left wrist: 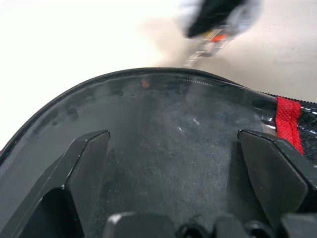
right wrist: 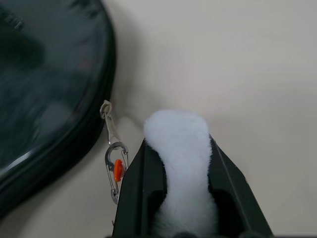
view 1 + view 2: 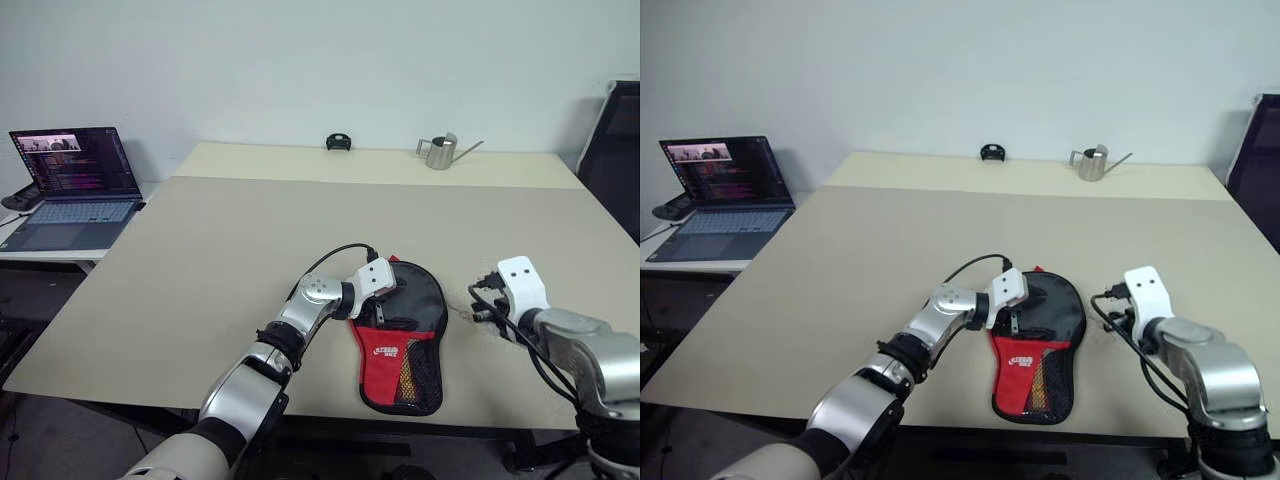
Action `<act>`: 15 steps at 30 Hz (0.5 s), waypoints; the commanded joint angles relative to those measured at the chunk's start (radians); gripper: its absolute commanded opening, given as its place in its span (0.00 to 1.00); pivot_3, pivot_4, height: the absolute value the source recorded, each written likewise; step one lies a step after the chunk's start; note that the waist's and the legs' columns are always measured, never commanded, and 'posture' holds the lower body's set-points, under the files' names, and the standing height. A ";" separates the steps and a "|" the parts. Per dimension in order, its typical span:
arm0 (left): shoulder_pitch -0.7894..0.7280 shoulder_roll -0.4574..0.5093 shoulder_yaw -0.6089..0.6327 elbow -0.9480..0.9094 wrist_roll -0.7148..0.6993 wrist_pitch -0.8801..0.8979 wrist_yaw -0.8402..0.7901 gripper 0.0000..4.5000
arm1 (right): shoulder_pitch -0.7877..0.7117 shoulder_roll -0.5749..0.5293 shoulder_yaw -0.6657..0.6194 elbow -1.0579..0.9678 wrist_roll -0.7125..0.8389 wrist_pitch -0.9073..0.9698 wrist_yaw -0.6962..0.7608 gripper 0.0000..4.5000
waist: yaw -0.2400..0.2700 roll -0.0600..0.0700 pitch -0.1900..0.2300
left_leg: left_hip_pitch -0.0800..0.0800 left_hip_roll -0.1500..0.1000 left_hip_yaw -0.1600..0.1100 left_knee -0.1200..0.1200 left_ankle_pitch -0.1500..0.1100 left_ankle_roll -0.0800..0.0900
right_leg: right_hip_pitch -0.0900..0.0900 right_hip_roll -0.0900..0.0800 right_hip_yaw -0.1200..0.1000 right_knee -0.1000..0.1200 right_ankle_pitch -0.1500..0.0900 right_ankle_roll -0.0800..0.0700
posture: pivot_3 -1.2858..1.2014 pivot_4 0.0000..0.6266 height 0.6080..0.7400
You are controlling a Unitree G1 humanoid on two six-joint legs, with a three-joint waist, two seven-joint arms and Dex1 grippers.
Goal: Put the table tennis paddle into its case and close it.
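left pincer [image 3: 383, 308] sits right on the round black end of the case [image 3: 405, 340], fingers [image 1: 84, 163] spread wide w/ the glossy black face between and under them, gripping nothing. right pincer [image 3: 484, 300] is off to the right of the case, apart from it, on bare worktop [image 3: 250, 230]; its fingers are nearly closed on a white fuzzy thing [image 2: 181, 148], prob the ball charm on the zip pull. a small metal clip w/ orange bit [image 2: 115, 168] lies just beside that, tied to the case edge.

case lies near the front edge, long axis running away from the robot: round black end far, red mesh end [image 3: 400, 370] near. paddle isn't separately visible, so prob already inside; can't tell for sure.

judgement: closing turns on the zip along the case's right rim. right arm is the nearer one and faces that rim, so left pins the case, right draws the pull.
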 commanded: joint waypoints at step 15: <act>0.066 0.001 -0.087 0.118 0.112 0.005 -0.018 1.00 | 0.390 -0.231 -0.193 -0.430 0.366 0.237 0.320 0.07 | 0.020 -0.001 -0.008 | 0.002 -0.001 -0.006 0.000 -0.007 0.010 | 0.012 -0.001 -0.007 -0.014 -0.002 0.003 | 0.52 0.24 1.00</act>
